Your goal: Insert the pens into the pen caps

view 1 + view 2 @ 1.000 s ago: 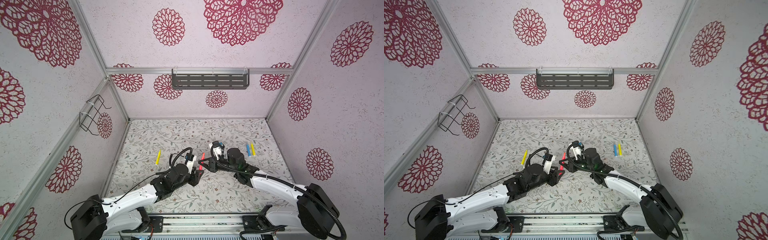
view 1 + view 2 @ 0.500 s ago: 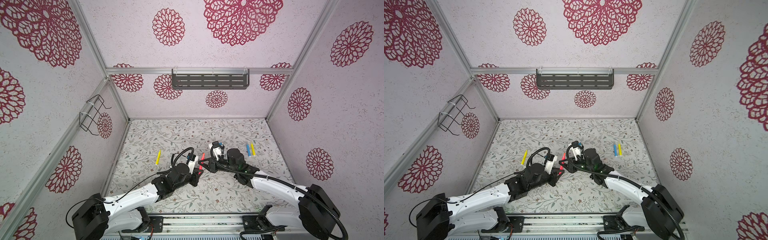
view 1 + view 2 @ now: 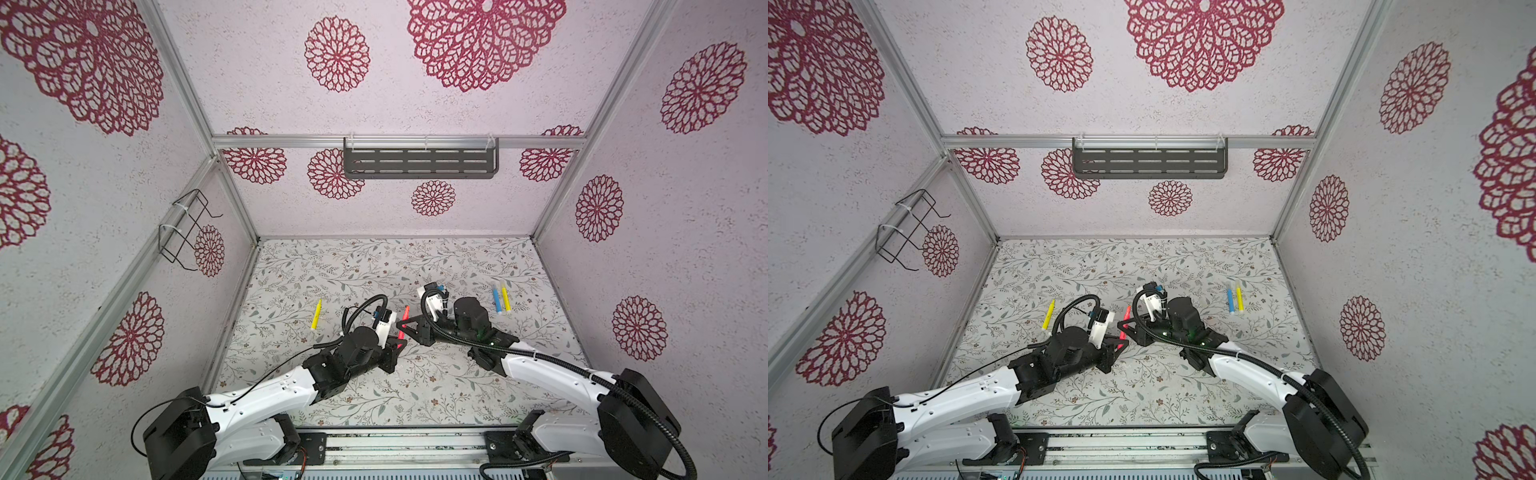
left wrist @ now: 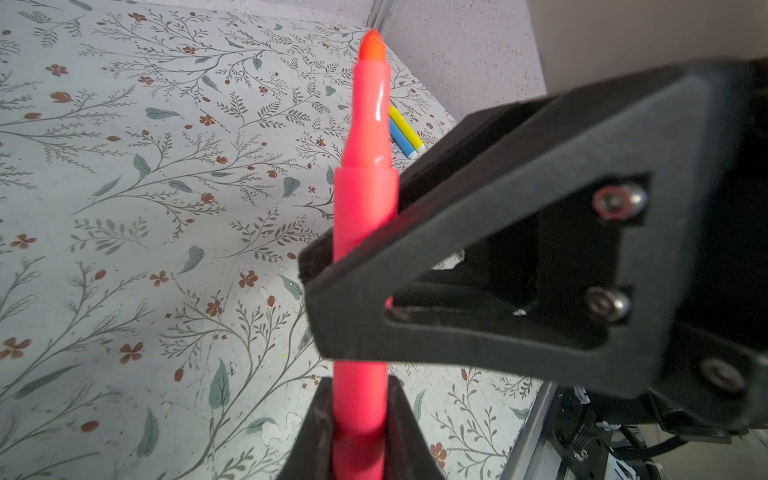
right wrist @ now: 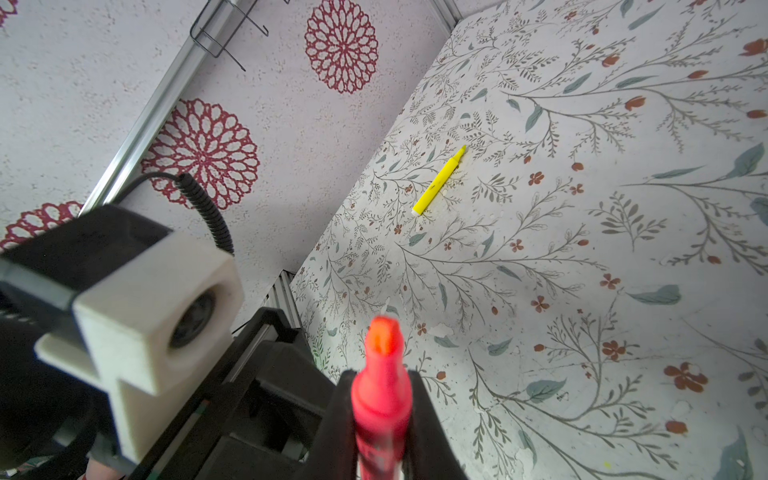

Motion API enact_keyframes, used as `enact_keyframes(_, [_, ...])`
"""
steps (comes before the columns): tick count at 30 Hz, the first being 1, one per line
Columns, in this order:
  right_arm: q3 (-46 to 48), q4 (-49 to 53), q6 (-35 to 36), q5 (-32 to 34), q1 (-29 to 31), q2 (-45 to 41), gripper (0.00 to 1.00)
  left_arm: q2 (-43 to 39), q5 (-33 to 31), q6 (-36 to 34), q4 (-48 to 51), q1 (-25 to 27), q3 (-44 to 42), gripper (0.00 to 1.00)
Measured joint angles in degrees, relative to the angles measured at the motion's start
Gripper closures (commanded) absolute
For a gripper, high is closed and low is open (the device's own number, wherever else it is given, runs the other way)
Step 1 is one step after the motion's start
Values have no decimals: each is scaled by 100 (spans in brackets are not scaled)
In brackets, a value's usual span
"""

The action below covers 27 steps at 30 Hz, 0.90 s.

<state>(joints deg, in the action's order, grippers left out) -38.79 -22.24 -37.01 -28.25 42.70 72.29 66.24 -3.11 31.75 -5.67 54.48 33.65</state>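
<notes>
Jaws on both sides are clamped onto one red-pink pen (image 4: pixel 365 195), held up over the middle of the floral table (image 3: pixel 374 266) with its bare orange tip uncovered. The left gripper (image 4: pixel 360 432) pinches the pen's lower end; the right gripper (image 5: pixel 381 411) grips the barrel just above it. A lone yellow pen (image 3: pixel 316 314) lies to the left, while a blue pen (image 3: pixel 496 299) and a second yellow pen (image 3: pixel 505 298) lie side by side on the right.
</notes>
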Motion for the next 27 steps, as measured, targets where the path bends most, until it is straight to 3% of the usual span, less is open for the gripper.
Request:
enact_keyframes(4, [0, 48, 0, 24, 15, -31, 96, -2, 37, 4, -2, -7, 0, 84])
enact_keyframes(7, [0, 68, 0, 55, 33, -33, 96, -2, 59, 17, 4, -15, 0, 77])
enact_keyframes(12, [0, 68, 2, 55, 76, -42, 96, -2, 83, 59, 42, -26, 0, 76])
enact_keyframes(17, [0, 70, 7, 57, 85, -42, 96, 0, 118, 92, 44, -37, 0, 82])
enact_keyframes(23, [0, 72, 13, 61, 87, -42, 96, 0, 170, 94, 42, -61, 0, 99])
enact_keyframes(26, [0, 72, 13, 61, 87, -42, 95, -2, 199, 94, 44, -74, 0, 100])
enact_keyframes(27, [0, 72, 13, 61, 87, -42, 91, 0, 199, 94, 42, -79, 0, 100])
